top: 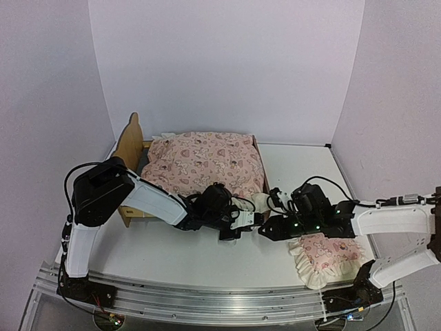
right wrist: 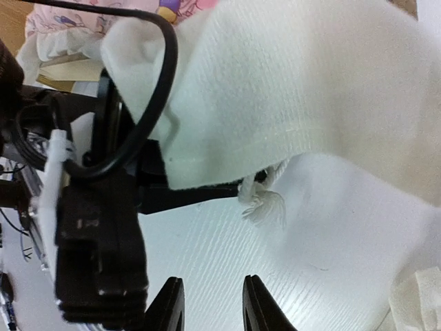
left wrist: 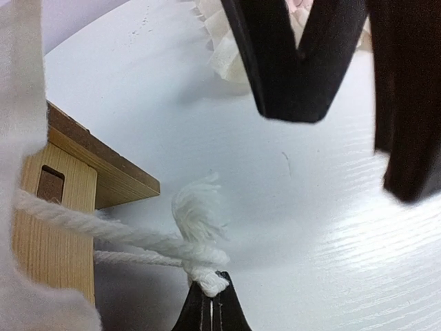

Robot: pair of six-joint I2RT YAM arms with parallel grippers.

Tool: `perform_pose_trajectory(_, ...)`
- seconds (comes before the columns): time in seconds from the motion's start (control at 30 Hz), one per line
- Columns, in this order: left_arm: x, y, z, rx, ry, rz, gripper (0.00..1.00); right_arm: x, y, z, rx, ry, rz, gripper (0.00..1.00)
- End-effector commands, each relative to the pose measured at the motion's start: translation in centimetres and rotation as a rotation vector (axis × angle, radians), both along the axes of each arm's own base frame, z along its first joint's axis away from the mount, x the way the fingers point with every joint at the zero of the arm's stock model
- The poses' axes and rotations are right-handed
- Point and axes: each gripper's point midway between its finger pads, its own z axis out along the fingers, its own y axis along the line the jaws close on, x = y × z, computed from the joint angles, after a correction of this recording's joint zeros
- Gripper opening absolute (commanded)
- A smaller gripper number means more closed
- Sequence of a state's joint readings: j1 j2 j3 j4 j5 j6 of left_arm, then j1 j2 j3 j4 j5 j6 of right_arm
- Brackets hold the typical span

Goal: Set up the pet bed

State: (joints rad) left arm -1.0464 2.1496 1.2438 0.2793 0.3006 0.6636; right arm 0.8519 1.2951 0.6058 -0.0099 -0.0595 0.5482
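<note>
Pet bed (top: pixel 129 146) pictured at back left of table (top: pixel 207 258), cushion (top: pixel 207 162) on it, left gripper (left wrist: pixel 210 308) clamped on knotted white cord (left wrist: pixel 124 234) beside its corner post, right gripper (right wrist: pixel 212 307) close by, jaws slightly apart.

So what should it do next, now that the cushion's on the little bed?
Probably the right gripper should stay at the bed's corner and close on the white cord. Its jaws stand apart and empty, the pillow lies on the table beside that arm, and the cushion already covers the pet bed. The left gripper is busy, pinching the white cord at the bed's corner.
</note>
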Motion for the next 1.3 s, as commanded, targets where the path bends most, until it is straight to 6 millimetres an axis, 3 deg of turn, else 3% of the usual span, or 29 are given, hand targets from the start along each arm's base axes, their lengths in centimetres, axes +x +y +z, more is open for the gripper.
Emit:
perform_pose_trajectory(0.0,0.2,-1.6,1.4,-0.046,-0.054,-0.041,0.00,2.0,-0.8,2.4,0.103,0.010,-0.041,0.30)
perform_pose_trajectory(0.23,0.2,-1.6,1.5,-0.044,-0.054,-0.042,0.00,3.0,0.8,0.9,0.129,0.011,0.102,0.41)
perform_pose_trajectory(0.33,0.1,-1.5,1.4,-0.041,-0.053,-0.040,0.00,3.5,1.2,0.8,0.158,0.015,0.158,0.41)
perform_pose_trajectory(0.53,0.2,-1.4,1.4,-0.037,-0.058,-0.039,0.00,4.5,1.6,0.7,0.229,0.050,0.148,0.31)
perform_pose_trajectory(0.73,0.3,-1.4,1.5,-0.046,-0.063,-0.038,0.00,4.6,1.5,-0.7,0.216,0.092,0.132,0.22)
perform_pose_trajectory(1.0,0.5,-1.2,1.5,-0.047,-0.063,-0.034,0.00,4.9,0.2,-1.9,0.186,0.102,0.077,0.21)
perform_pose_trajectory(1.27,0.8,-1.0,1.5,-0.049,-0.063,-0.029,0.00,5.0,0.0,-2.3,0.180,0.113,0.072,0.02)
